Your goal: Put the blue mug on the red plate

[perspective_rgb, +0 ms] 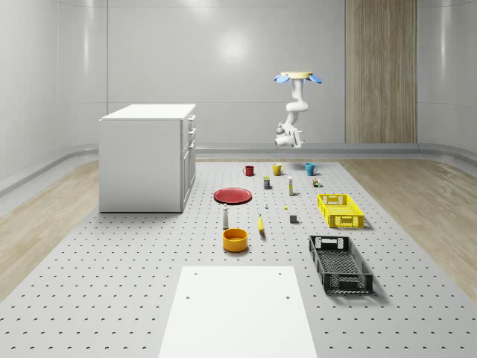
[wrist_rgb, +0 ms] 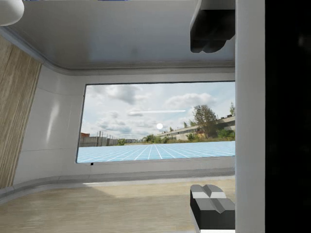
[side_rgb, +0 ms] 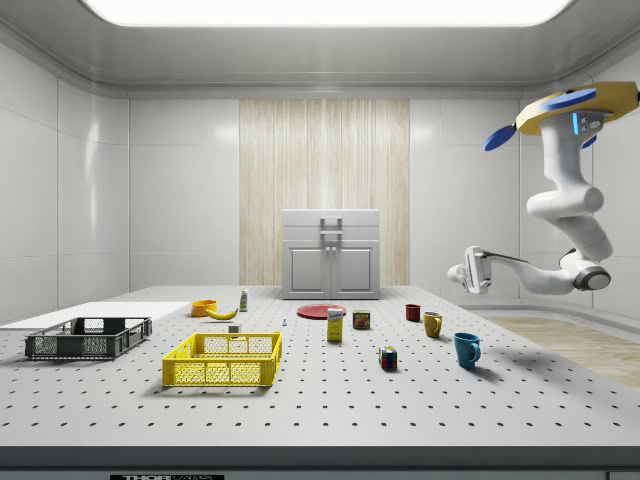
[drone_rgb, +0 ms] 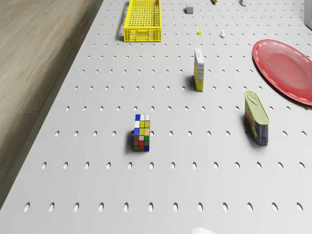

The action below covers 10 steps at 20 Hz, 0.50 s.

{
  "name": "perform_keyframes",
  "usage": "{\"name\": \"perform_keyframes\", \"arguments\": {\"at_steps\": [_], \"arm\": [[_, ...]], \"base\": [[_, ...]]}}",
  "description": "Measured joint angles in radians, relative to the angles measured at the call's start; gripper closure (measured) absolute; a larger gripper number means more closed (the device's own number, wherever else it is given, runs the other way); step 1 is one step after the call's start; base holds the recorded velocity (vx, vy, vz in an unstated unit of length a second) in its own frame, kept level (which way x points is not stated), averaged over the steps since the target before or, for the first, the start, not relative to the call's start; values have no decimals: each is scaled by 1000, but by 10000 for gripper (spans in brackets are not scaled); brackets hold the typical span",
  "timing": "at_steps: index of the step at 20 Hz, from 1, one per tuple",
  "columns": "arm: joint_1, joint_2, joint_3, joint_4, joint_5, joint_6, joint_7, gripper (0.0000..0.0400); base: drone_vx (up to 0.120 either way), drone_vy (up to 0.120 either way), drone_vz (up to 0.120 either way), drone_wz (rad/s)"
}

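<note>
The blue mug (perspective_rgb: 310, 168) (side_rgb: 466, 349) stands upright at the far end of the perforated table, last in a row with a yellow mug and a red mug. Nearer the cabinet, the red plate (perspective_rgb: 233, 195) (side_rgb: 321, 312) (drone_rgb: 285, 68) lies flat with nothing on it. The drone (perspective_rgb: 302, 76) (side_rgb: 575, 110) hovers high over that far end of the table. Its white arm hangs down and bends, so my gripper (perspective_rgb: 282, 138) (side_rgb: 472, 270) (wrist_rgb: 211, 116) points sideways, well above the mugs. It is open and holds nothing, with the fingertips (wrist_rgb: 209, 29) wide apart.
A yellow mug (perspective_rgb: 277, 169) and a red mug (perspective_rgb: 249, 171) stand beside the blue one. A Rubik's cube (drone_rgb: 141, 132), a can (drone_rgb: 257, 118) and a small box (drone_rgb: 198, 69) lie between mugs and plate. A yellow crate (perspective_rgb: 340, 209), a black crate (perspective_rgb: 340, 262) and a white cabinet (perspective_rgb: 147, 156) stand further off.
</note>
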Motion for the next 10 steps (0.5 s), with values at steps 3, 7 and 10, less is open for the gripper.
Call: {"name": "perform_keyframes", "arguments": {"at_steps": [3,7,10], "arm": [[-131,-44,174,-193,-335,-24,125,0],[-345,-98,343,-364,-667,-109,298,0],[-489,-135,424,-421,-805,-176,398,0]], "base": [[0,0,-120,0],[20,0,-120,0],[120,0,-120,0]]}}
